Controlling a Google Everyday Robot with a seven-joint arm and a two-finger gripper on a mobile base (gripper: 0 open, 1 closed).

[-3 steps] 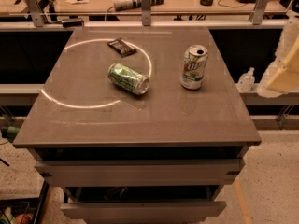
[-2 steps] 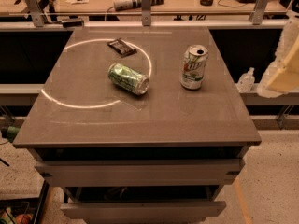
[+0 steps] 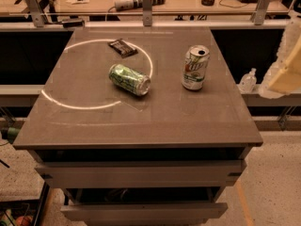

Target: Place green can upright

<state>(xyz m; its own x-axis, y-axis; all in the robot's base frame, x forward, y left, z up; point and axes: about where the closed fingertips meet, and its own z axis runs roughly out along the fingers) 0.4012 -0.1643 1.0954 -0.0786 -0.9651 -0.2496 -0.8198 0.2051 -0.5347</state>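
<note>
My gripper, whose hold I cannot tell, hangs at 3 o'clock off the table; the green can lies toppled at its 9 o'clock, axis 10-to-4.

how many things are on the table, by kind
cans: 2 (green can lying on its side, white can upright)
dark packets: 1 (packet at the back)
total: 3
not counted: the gripper, a pale shape at the right edge of the view, beside the table and touching nothing on it
</note>
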